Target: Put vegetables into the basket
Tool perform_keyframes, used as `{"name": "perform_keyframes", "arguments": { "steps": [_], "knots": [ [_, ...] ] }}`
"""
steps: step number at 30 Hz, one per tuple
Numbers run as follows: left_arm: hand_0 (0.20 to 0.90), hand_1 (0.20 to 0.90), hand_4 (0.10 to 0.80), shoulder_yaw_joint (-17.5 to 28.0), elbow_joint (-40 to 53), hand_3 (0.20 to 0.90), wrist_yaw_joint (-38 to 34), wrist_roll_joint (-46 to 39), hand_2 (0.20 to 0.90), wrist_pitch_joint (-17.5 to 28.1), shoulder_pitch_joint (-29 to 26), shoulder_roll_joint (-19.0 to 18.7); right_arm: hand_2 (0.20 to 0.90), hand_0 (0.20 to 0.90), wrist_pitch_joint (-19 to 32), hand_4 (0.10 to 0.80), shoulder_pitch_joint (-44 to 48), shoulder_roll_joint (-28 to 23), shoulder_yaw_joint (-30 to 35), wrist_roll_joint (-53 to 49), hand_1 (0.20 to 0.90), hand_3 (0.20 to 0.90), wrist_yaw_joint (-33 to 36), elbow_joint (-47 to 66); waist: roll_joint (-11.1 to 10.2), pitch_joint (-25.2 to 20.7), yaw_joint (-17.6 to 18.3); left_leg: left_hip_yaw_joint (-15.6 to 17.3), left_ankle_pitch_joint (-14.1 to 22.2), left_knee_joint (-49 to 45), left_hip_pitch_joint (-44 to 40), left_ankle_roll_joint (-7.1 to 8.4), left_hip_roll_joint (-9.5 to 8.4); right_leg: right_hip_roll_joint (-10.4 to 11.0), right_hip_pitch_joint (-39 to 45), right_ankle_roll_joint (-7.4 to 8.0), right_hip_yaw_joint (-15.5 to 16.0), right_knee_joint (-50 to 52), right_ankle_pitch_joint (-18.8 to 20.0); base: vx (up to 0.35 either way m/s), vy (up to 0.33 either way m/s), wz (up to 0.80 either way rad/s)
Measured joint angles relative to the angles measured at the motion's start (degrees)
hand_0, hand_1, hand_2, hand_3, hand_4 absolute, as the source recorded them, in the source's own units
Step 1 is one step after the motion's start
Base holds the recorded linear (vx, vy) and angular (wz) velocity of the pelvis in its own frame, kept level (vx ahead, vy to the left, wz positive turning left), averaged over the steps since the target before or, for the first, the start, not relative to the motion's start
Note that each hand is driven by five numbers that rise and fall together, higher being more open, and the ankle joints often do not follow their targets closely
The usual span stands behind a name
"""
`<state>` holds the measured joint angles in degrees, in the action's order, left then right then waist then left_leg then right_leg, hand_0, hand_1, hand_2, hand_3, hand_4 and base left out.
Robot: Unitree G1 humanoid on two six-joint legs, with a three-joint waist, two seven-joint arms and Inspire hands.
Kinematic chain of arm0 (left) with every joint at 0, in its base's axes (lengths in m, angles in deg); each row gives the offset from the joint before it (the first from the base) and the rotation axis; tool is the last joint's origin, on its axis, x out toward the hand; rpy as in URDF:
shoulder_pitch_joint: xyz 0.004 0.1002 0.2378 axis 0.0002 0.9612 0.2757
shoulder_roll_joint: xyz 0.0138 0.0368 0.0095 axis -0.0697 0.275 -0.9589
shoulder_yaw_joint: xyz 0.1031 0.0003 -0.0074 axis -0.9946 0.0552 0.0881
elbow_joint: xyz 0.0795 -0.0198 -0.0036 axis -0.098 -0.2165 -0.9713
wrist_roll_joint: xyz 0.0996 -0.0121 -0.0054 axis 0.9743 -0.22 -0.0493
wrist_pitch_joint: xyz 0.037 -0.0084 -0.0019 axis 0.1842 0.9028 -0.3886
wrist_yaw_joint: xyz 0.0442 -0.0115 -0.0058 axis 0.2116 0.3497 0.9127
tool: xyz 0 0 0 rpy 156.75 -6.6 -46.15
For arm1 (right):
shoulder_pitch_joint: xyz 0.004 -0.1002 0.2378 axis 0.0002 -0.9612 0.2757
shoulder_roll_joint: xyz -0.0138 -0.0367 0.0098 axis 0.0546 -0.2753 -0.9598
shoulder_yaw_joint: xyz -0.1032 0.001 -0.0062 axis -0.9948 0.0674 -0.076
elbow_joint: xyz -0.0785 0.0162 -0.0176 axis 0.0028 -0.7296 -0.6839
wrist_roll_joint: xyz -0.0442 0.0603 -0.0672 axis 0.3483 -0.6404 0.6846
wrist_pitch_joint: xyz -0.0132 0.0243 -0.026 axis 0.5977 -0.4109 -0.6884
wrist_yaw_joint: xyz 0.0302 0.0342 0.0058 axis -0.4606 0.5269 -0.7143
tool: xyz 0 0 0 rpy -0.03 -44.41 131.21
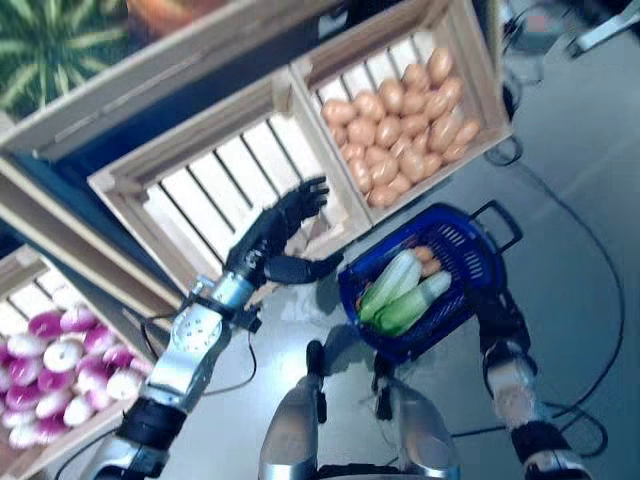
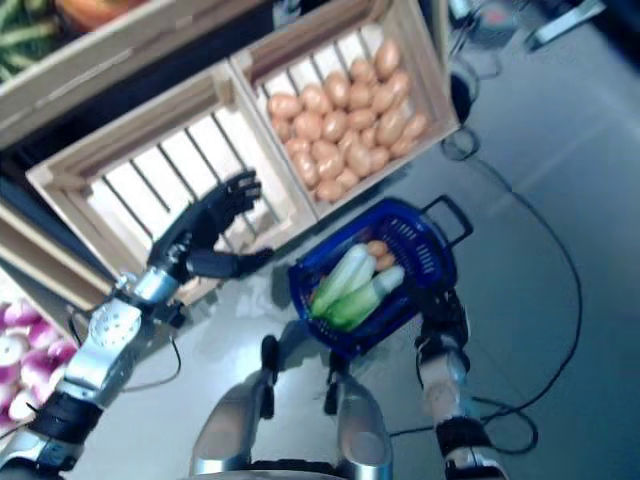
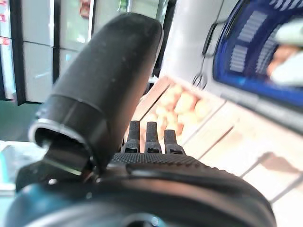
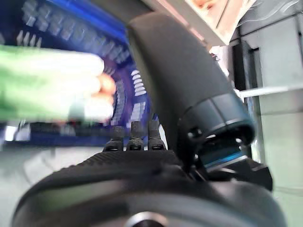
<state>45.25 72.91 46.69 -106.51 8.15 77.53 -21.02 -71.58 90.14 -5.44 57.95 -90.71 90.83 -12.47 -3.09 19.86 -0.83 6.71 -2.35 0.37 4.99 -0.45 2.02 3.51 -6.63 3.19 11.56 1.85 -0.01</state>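
The blue basket (image 1: pixel 470 262) hangs low in front of the robot, just below the crate of potatoes (image 1: pixel 405 120). Inside it lie two pale green leafy vegetables (image 1: pixel 400 290) side by side, and next to them some orange-brown pieces (image 1: pixel 428 260) which look like potatoes. The basket has a black handle (image 1: pixel 500 222) that stands out on its far side.

The right hand (image 4: pixel 142 142) is at the basket's right edge; in the head views it is seen over the rim, and in its own wrist view the fingers point toward the basket wall, so I cannot tell if they grip it.

The left hand (image 1: pixel 285 235) is held up in front of the empty slatted crate (image 1: pixel 225 185), with the fingers spread and straight and the thumb pointing toward the basket. It holds nothing.

To the robot's left, a lower crate holds purple and white round vegetables (image 1: pixel 55 365). On the upper shelf a plant with spiky green leaves (image 1: pixel 50 45) shows. No writing can be read anywhere.
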Motion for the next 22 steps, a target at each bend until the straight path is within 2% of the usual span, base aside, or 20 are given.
{"name": "perform_keyframes", "arguments": {
  "steps": [3,4,5,8,11,15,22],
  "knots": [
    [0.900,0.900,0.800,-4.4,-8.0,0.900,2.6,1.8,0.900,-0.7,1.6,0.7,0.900,0.900,-1.6,0.800,-2.5,0.1,-1.2,5.1,0.900,0.900,-3.2,-5.3,-0.5,-4.7,1.8,0.9,0.0,3.3,-4.4,0.01,-0.12,-0.4,4.6,0.37,-0.1,-4.7,1.0,0.116,0.041,-0.14],
    [0.900,0.900,0.800,-4.4,-8.0,0.900,2.6,1.8,0.900,-0.7,1.6,0.7,0.900,0.900,-1.6,0.800,-2.5,0.1,-1.2,5.1,0.900,0.900,-3.2,-5.3,-0.5,-4.7,1.8,0.9,0.0,3.3,-4.4,0.01,-0.12,-0.4,4.6,0.37,-0.1,-4.7,1.0,0.108,0.036,-0.23],
    [0.900,0.900,0.800,-6.8,-15.2,0.900,3.4,3.3,0.900,-2.0,2.1,2.5,0.900,0.900,-3.0,0.800,-3.8,0.4,-4.1,8.9,0.900,0.900,-5.1,-9.1,-0.3,-8.0,2.3,1.5,0.0,4.6,-5.9,0.05,-0.11,-0.6,5.8,0.48,-0.1,-6.4,1.3,0.083,0.035,-0.15],
    [0.900,0.900,0.800,-8.4,-26.8,0.900,3.6,5.8,0.900,-3.5,2.0,6.6,0.900,0.900,-5.4,0.800,-2.9,1.7,-7.8,15.0,0.900,0.900,-8.2,-16.0,0.5,-9.8,3.0,1.9,0.2,4.7,-7.4,0.31,-0.08,-0.7,7.3,0.52,-0.5,-6.9,1.4,0.069,0.043,-0.12],
    [0.900,0.900,0.800,-9.7,-36.0,0.900,3.8,10.2,0.900,-5.9,3.1,10.1,0.900,0.900,-9.2,0.800,-3.4,3.3,-9.4,20.1,0.900,0.900,-11.7,-22.3,2.5,-11.7,3.1,2.1,0.3,4.7,-7.4,0.25,0.10,-0.8,7.3,0.55,-0.7,-7.0,1.4,0.053,0.036,-0.04],
    [0.900,0.900,0.800,-8.0,-46.5,0.900,2.1,11.1,0.900,-8.2,5.3,14.0,0.900,0.900,-11.5,0.800,-3.7,3.9,-8.4,21.9,0.900,0.900,-12.7,-29.9,3.8,-14.2,3.0,3.2,0.4,4.7,-8.4,0.12,0.27,-0.9,7.8,0.88,-1.7,-7.0,1.5,0.053,0.045,-0.15],
    [0.900,0.900,0.800,-6.7,-55.0,0.900,-1.1,16.2,0.900,-9.2,6.8,16.0,0.900,0.900,-11.2,0.800,-4.4,3.8,-8.6,23.9,0.900,0.900,-12.9,-30.6,3.7,-16.9,2.8,3.2,0.6,4.7,-8.7,0.18,0.45,-0.9,8.0,0.36,-1.4,-7.0,1.8,0.042,0.024,-0.02]
  ]
}}
